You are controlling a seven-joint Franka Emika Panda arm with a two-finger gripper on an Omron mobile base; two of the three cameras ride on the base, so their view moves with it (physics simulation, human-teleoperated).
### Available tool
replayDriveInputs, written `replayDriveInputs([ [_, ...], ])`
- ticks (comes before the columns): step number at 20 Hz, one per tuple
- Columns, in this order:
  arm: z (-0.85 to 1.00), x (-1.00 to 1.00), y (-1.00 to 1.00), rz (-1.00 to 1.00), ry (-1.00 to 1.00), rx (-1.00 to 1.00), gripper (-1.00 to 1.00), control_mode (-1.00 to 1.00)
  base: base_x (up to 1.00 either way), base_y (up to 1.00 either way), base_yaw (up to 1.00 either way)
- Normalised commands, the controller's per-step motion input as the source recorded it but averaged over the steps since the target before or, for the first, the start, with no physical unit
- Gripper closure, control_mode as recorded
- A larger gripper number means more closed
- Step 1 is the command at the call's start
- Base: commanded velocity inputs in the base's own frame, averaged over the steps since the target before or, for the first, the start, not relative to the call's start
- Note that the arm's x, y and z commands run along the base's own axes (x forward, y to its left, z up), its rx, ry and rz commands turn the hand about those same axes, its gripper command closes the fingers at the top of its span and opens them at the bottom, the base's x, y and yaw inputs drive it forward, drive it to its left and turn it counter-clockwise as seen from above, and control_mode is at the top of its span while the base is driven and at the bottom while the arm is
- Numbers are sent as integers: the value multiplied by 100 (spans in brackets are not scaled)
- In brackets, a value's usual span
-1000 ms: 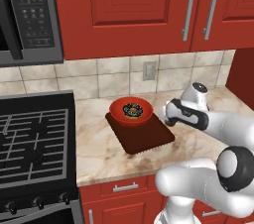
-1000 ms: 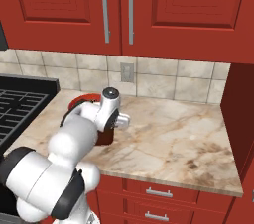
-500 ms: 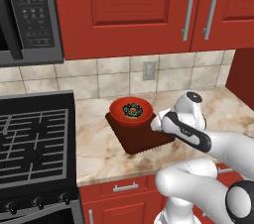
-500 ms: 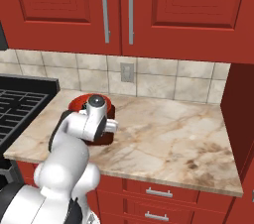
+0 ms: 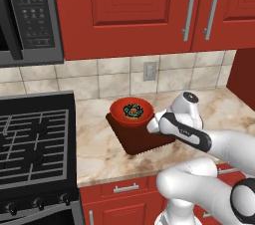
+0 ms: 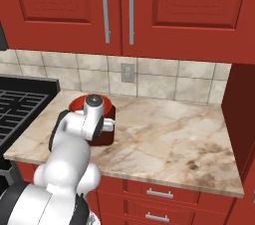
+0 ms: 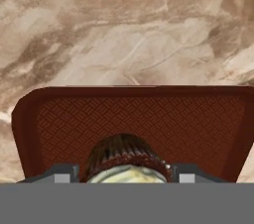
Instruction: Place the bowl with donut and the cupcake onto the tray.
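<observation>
Pale on top with a dark-brown wrapper below, the cupcake (image 7: 126,161) sits at the bottom centre of the hand view, clamped between the two grey fingertips (image 7: 62,173) of the claw (image 7: 124,176), which is closed on it from both sides. It looks light and soft; I judge a firm squeeze could crush the wrapper or crumble the top, so the wrapper's sides are the right place to hold, as here. Just beyond it in that view spreads the tray (image 7: 198,119), dark brown with a ribbed floor and rounded corners, lying on the marbled table (image 7: 124,29). The cupcake appears to hang over the tray's near part, though its height above the floor is hard to tell.

In the left base view the tray (image 5: 144,142) lies mid-frame, and the red-orange bowl (image 5: 119,115) already rests on its upper-left end with the donut (image 5: 133,110) inside. The claw (image 5: 152,127) hangs just right of the bowl, over the tray's right edge. Setting down gently should suit it.
</observation>
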Motion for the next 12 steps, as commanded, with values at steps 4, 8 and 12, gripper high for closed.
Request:
replayDriveInputs([
  [4, -27, 1, 5, 7, 0, 0, 100, -100, 0, 0, 0],
  [8, -29, 3, 4, 5, 0, -1, 100, -100, 0, 0, 0],
  [12, -29, 6, 4, 4, 0, -3, 100, -100, 0, 0, 0],
])
